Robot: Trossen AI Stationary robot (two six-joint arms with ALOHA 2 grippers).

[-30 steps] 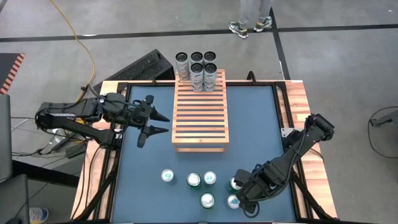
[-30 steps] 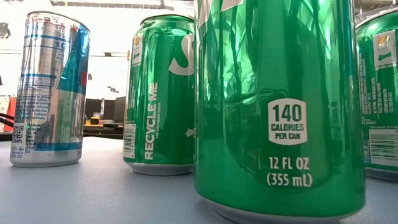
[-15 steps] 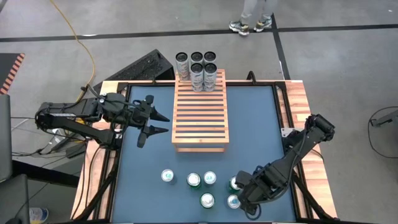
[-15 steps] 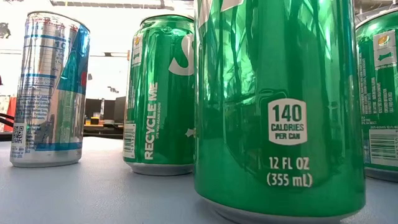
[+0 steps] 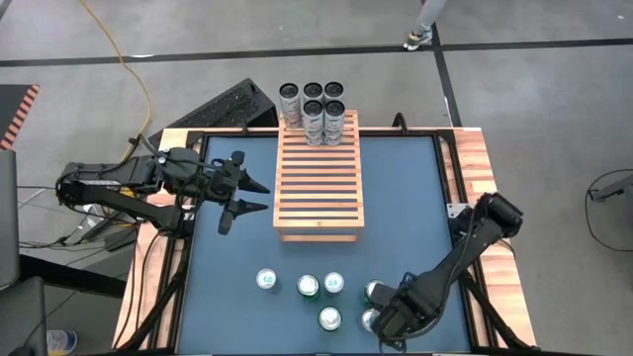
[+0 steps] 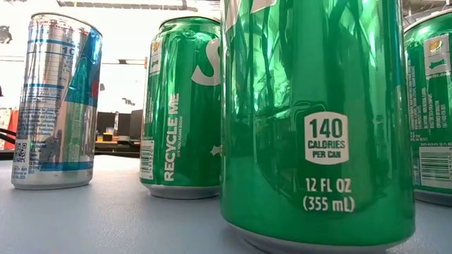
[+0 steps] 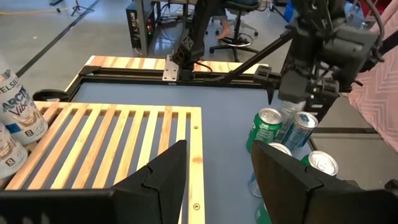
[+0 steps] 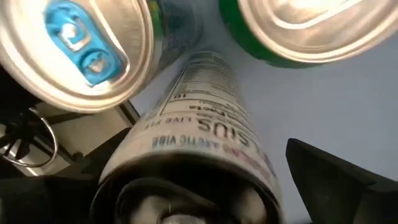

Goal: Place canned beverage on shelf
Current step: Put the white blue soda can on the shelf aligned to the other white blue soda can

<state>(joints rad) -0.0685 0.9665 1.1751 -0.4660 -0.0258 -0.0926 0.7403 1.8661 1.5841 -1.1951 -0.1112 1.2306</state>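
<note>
From above we see the shelf [image 5: 318, 181], a light-brown slatted wooden rack, lying lengthwise in the far half of the blue table [image 5: 406, 208]; five silver cans [image 5: 313, 111] stand clustered at its far end, the nearer ones on the slats, the farthest at its edge; the remaining slats are bare.

Six loose cans stand near the table's front edge; from the left we note a silver-and-blue can [image 5: 266, 280], a green can, another silver-and-blue can and [image 5: 334, 282], a green can [image 5: 329, 318] nearer the front, and two more at the right beneath the right arm.

The left gripper [image 5: 255, 196] hangs over the table just beside the shelf's left edge, fingers pointing towards the rack; we see its jaws parted with nothing between them; the left wrist view shows the same two dark fingers [image 7: 163, 176] spread above the shelf's corner [image 7: 118, 140], with the can group beyond.

The right gripper [image 5: 381, 314] is lowered onto the rightmost cans at the table's front right; its jaws stand wide; in the right wrist view a slim white can [image 8: 199, 134] fills the space ahead of the wrist, with one dark finger [image 8: 339, 180] beside it; we cannot tell whether the fingers press on it.

In the low view four cans loom close on the table surface: one silver-and-blue [image 6: 56, 102] and three green, the nearest [image 6: 318, 120] foremost.

At the high view's top edge a person's shoe [image 5: 416, 39] is on the floor.
</note>
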